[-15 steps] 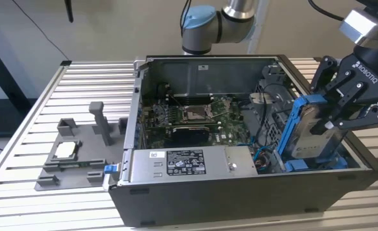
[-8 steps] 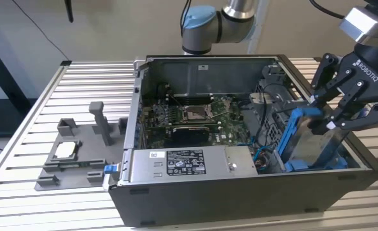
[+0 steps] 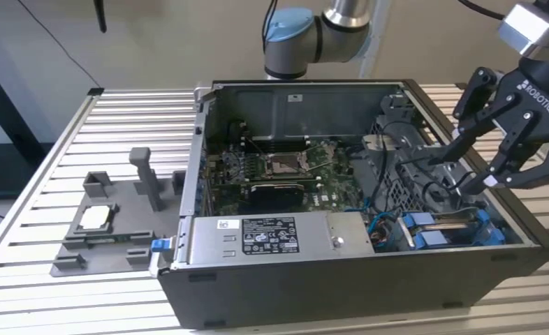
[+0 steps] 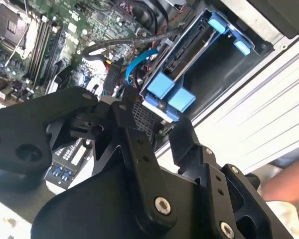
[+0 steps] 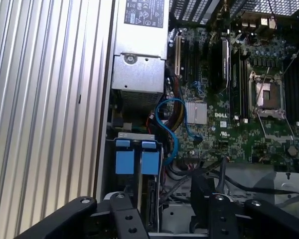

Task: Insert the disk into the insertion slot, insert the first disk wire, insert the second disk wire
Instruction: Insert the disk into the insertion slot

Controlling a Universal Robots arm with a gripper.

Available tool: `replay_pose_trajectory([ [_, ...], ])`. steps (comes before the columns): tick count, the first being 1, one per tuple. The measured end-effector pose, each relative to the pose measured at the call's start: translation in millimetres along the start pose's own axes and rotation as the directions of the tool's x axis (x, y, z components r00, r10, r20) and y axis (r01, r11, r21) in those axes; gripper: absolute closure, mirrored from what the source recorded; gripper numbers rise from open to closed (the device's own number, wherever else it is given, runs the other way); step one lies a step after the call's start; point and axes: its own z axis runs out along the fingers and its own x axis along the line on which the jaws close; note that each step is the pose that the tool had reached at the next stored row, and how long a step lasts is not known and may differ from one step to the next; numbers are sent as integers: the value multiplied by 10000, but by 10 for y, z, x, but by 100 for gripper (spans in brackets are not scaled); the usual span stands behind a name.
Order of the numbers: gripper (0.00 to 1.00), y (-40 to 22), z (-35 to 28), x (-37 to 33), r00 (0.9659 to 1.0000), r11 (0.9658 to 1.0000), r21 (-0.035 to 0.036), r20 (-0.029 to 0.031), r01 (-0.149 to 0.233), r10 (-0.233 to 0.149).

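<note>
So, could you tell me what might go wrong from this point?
The open pincer hangs close over loose black cables beside the insertion slot, so a finger could snag one. The blue cable loops right by the slot and might get pinched or tugged.

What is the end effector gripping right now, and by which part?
Nothing, as far as the exterior view shows: the black end effector hangs open over the dark grey computer case, fingers spread, nothing between them.
</note>
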Motion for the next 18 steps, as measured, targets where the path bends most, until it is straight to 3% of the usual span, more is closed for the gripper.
replay_pose_trajectory([
  [2, 45, 17, 4, -10, 9997, 9997, 234, 214, 71, -76],
  [3, 45, 31, 8, -19, 9994, 9995, 308, 318, 99, -109],
  [4, 45, 46, 14, -31, 9993, 9994, 336, 360, 108, -120],
  [7, 45, 107, 33, -87, 9993, 9994, 343, 360, 104, -116],
  [10, 45, 142, 53, -144, 9991, 9991, 411, 397, 118, -135],
  [13, 45, 139, 62, -169, 9986, 9983, 555, 491, 184, -211],
  [18, 45, 131, 94, -213, 9983, 9967, 771, 506, 260, -300],
])
